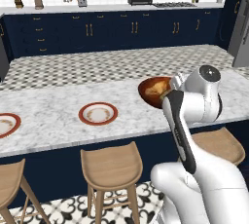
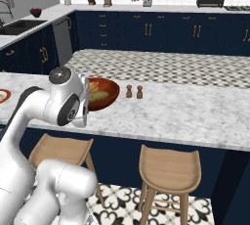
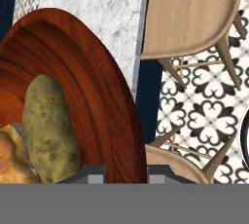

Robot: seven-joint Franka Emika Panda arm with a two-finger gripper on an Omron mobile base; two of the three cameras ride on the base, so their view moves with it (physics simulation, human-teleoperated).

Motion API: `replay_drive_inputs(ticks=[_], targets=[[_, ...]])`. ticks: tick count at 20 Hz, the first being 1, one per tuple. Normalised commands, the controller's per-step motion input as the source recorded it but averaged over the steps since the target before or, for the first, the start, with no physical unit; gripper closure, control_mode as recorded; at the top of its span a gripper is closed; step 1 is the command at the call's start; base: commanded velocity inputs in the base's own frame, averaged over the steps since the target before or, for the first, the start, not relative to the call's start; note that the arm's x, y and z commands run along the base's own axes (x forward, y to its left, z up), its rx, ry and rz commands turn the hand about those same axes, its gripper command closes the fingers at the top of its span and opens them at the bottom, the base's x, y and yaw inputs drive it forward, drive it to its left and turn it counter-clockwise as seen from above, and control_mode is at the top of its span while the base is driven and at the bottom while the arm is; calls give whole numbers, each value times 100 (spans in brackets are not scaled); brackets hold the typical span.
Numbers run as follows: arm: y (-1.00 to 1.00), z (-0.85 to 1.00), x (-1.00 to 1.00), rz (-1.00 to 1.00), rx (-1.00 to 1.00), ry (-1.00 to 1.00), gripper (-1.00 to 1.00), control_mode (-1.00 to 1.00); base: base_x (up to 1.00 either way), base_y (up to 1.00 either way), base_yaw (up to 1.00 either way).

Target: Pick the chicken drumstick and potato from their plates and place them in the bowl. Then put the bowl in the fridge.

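Fingers: the gripper (image 3: 126,173) stands narrow, its two dark tips either side of the rim of the bowl (image 3: 104,106), pinching that rim.
Held thing: the reddish-brown bowl hangs tilted from the grip at the counter's near edge; from the base cameras it looks lifted a little above the marble, though I cannot tell for sure that its foot is clear.
Contents: the potato (image 3: 50,129) lies inside, just left of the fingertips in the hand view, long axis running away from them; the chicken drumstick (image 3: 13,155) touches it on the far side, low in the bowl.
Key relation: the load sits on the side of the rim away from the fingers, so the bowl's weight pulls down off the pinch; I judge the carry needs the rim kept level or the food could roll.
Plates: one plate (image 1: 98,113) lies bare on the counter to the bowl's left, another plate (image 1: 7,123) further left at the picture's edge; both are well apart from the bowl.
Surface: white marble island counter (image 1: 53,106), wooden stools (image 1: 111,164) below its near edge, salt and pepper shakers (image 2: 134,91) just beside the bowl.
Room: the fridge (image 1: 241,28) stands grey at the far right, well apart across patterned floor; navy cabinets (image 1: 112,33) line the back wall.
Stage: both foods are in; the carry to the fridge is not yet done.
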Motion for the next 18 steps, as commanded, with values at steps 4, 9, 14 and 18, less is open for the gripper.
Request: replay_drive_inputs(ticks=[4, 9, 14, 18], targets=[[0, 0, -66, -19, -1, 2, 100, -100, 0, 0, 0], [0, 5, -73, 5, 0, -1, 100, -100, 0, 0, 0], [-6, 28, -37, 18, 0, 0, 100, -100, 0, 0, 0], [-1, 12, -10, 0, 0, 0, 100, -100, 0, 0, 0]])
